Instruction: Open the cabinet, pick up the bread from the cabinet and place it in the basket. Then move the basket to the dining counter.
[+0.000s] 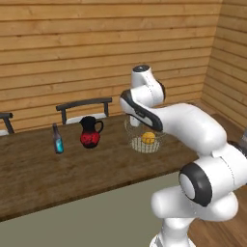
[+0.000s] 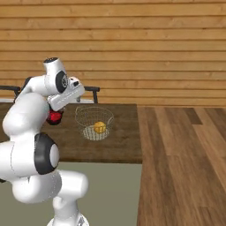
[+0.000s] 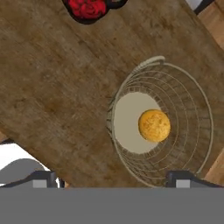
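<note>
The gripper point(image 3: 111, 178) has its fingertips point(image 3: 43, 178) spread wide with nothing between them — hovering over the basket point(image 3: 186, 103), whose near rim sits just ahead of the tips. Further in, the bread point(image 3: 154, 125) rests on the basket's floor. Beyond lies the dining counter point(image 3: 57, 87). The basket looks set down — best to lift straight up, clear of the wire rim.

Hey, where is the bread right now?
The bread lies inside the basket, which stands on the dining counter, to the right of the red and black jug in the left base view.
</note>
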Tool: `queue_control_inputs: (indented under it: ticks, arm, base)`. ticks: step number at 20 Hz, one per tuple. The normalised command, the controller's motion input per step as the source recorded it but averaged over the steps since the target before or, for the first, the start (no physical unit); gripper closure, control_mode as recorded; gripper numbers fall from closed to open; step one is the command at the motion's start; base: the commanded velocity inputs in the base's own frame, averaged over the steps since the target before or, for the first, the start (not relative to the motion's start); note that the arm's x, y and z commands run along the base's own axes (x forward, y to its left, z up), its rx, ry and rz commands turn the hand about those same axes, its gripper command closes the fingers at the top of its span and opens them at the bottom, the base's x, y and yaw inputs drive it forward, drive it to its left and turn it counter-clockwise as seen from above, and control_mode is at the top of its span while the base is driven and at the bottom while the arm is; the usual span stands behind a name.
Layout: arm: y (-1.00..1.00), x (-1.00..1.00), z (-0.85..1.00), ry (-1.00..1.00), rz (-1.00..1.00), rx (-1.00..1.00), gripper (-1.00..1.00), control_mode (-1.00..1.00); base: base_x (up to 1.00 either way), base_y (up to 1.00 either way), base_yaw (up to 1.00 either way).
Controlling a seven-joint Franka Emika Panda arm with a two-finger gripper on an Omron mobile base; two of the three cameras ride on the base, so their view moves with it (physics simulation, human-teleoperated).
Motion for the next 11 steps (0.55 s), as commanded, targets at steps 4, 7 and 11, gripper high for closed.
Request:
queue_control_inputs:
  ticks: [4, 7, 11]
  arm:
    - [0.00, -1.00, 0.25, -0.01, -0.34, 0.12, -1.00, -1.00]
    - [0.00, -1.00, 0.16, 0.00, -0.38, 0.16, -1.00, -1.00]
    - [-0.03, -0.99, 0.09, 0.00, -0.43, 0.22, -1.00, -1.00]
  base:
    - [0.00, 0.00, 0.00]
    - [0.00, 0.00, 0.00]
    - [0.00, 0.00, 0.00]
